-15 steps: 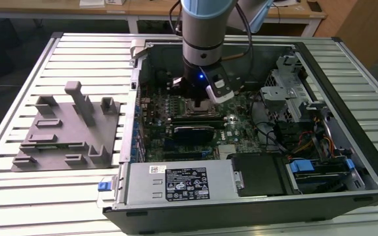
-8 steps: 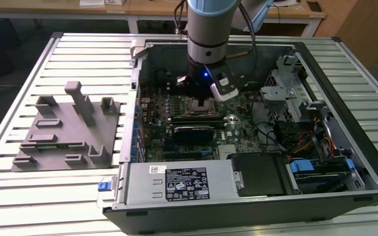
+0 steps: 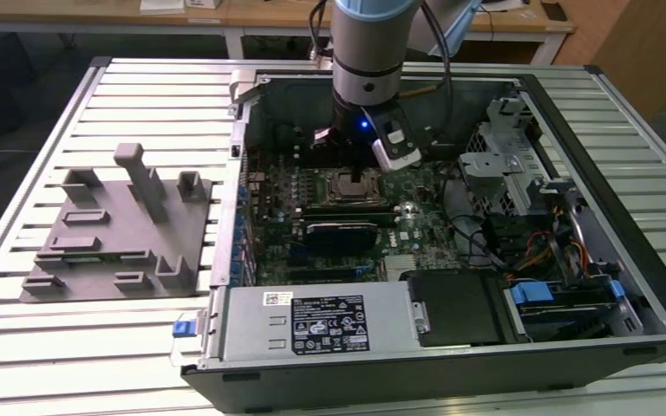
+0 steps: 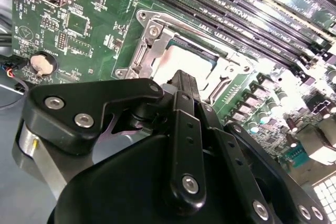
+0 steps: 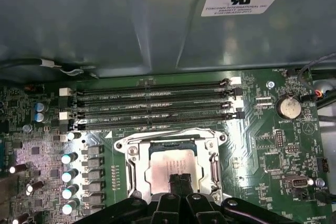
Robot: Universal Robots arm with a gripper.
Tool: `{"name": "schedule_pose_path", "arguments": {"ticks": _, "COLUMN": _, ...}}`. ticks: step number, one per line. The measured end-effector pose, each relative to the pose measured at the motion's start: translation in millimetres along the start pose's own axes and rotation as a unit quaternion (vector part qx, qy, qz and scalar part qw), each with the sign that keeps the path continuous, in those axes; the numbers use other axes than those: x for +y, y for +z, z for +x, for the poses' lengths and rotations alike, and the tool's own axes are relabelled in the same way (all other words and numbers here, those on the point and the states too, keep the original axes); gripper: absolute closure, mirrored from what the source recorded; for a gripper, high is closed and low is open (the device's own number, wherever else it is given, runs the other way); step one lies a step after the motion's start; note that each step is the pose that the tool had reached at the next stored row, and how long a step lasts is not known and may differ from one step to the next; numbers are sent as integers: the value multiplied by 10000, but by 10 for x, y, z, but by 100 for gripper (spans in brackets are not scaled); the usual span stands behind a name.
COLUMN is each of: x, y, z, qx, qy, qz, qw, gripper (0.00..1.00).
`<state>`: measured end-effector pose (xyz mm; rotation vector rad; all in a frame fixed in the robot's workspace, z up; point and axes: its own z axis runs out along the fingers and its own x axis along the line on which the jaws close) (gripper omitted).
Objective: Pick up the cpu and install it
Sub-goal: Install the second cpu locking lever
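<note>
In the exterior view, nearest lies the case of an opened computer on the slatted tabletop, with a power supply along its front edge. Toward the exterior view's left, a gray fixture rests on the tabletop beside the case. Farther in, the green board fills the case floor, and the arm reaches down over the socket.

In both wrist views the tool hangs right over the socket, its black fingers pressed together with no gap between the tips. The cpu sits inside the socket's metal frame, pale top facing up, directly under the tips; contact cannot be made out. In the second wrist view the cpu shows just past the tips. Beyond the socket run the memory slots, then the case wall. A round battery sits off to one side.
</note>
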<state>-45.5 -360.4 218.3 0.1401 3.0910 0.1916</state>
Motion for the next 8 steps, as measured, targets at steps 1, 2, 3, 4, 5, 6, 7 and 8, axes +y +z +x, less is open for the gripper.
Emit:
{"name": "schedule_pose_path", "arguments": {"ticks": 1, "x": 1, "y": 1, "z": 0, "qx": -1, "qy": 1, "qz": 9, "qw": 10000, "gripper": 89}}
{"name": "schedule_pose_path", "arguments": {"ticks": 2, "x": 2, "y": 1, "z": 0, "qx": -2, "qy": 1, "qz": 16, "qw": 10000, "gripper": 89}}
{"name": "schedule_pose_path", "arguments": {"ticks": 3, "x": 4, "y": 1, "z": 0, "qx": -2, "qy": 1, "qz": 21, "qw": 10000, "gripper": 89}}
{"name": "schedule_pose_path", "arguments": {"ticks": 4, "x": 5, "y": 1, "z": 0, "qx": -2, "qy": 1, "qz": 23, "qw": 10000, "gripper": 89}}
{"name": "schedule_pose_path", "arguments": {"ticks": 5, "x": 8, "y": 2, "z": 0, "qx": -3, "qy": 1, "qz": 23, "qw": 10000, "gripper": 89}}
{"name": "schedule_pose_path", "arguments": {"ticks": 6, "x": 11, "y": 2, "z": 0, "qx": -3, "qy": 1, "qz": 23, "qw": 10000, "gripper": 89}}
{"name": "schedule_pose_path", "arguments": {"ticks": 7, "x": 11, "y": 2, "z": 0, "qx": -3, "qy": 1, "qz": 23, "qw": 10000, "gripper": 89}}
{"name": "schedule_pose_path", "arguments": {"ticks": 8, "x": 12, "y": 2, "z": 1, "qx": -2, "qy": 1, "qz": 24, "qw": 10000, "gripper": 89}}
